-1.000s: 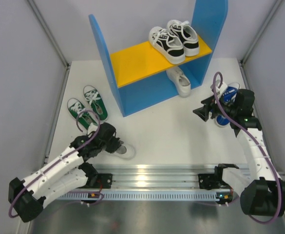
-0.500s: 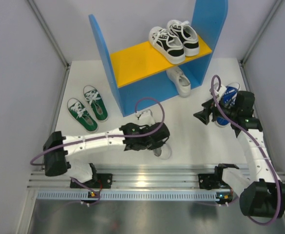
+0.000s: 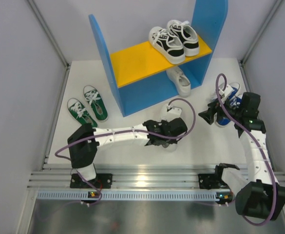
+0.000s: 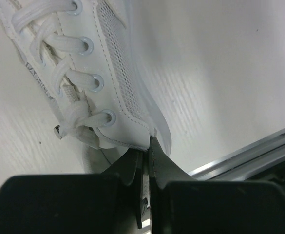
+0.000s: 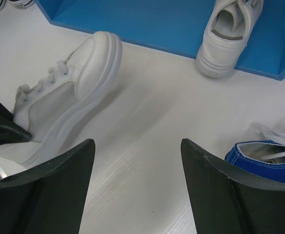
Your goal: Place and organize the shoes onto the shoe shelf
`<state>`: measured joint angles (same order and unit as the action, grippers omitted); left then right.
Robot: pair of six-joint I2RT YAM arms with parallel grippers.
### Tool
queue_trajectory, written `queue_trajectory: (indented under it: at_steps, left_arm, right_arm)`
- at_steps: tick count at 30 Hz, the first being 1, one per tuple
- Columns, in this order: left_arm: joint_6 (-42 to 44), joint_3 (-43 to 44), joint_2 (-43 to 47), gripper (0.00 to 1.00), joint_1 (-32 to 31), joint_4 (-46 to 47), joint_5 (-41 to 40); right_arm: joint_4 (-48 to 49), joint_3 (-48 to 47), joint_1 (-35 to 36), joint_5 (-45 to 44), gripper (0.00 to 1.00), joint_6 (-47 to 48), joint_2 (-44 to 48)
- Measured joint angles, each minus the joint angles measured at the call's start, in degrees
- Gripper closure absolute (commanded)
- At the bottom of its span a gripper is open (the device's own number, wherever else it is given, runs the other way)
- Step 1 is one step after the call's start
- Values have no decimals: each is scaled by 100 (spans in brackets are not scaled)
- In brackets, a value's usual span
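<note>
left hand [image 4: 144,148] pinches collar of the white sneaker [image 4: 118,73] (mesh side, thick sole); right hand [image 5: 136,151] gapes, empty.

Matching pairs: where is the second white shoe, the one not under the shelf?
The white shoe is mid-table in the overhead view, just in front of the shelf, pinched by the left gripper.

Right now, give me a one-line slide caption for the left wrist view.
Left gripper shut on the rim of a white shoe, laces in view, over the table.
</note>
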<state>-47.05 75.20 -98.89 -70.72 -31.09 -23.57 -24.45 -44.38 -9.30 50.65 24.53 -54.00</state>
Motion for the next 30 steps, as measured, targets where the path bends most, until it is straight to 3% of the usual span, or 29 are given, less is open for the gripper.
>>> queue_trajectory:
  at_steps: [8,19,30]
  left_arm:
    - [675,955,-715,100,638,304,-240]
    - [669,2055,-1709,100,1263,319,-1045]
    - [807,3080,-2640,100,1676,417,-1320]
  right_arm:
    - [-35,0,-256,116,28,-9,72]
    - [-50,0,-579,328,28,-66,175]
    - [-48,0,-754,474,28,-118,258]
